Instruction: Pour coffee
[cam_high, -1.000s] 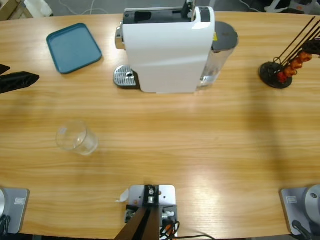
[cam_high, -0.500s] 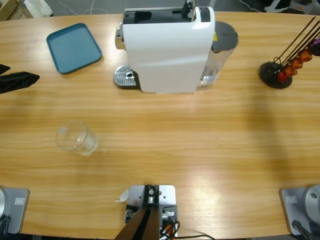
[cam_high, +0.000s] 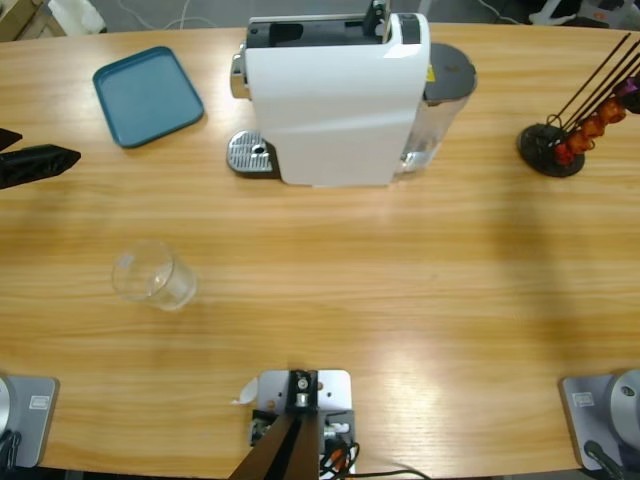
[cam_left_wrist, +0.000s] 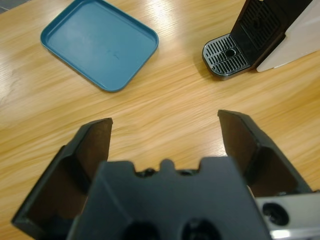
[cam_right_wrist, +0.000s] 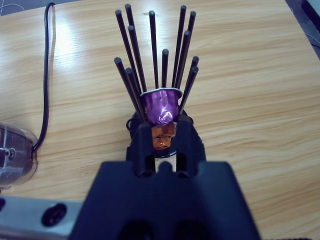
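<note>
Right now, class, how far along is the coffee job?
Done: nothing yet; the glass stands empty, away from the drip tray of the coffee machine. In hand: the right gripper is at the capsule rack, close to a purple capsule; the left gripper hangs open over the table. Left: probably loading a capsule, placing the glass, brewing.

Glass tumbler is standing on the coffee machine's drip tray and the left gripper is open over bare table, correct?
Not quite. The high view shows the glass tumbler on bare table, well clear of the coffee machine's drip tray, which is empty. The left gripper is indeed open over bare table.
</note>
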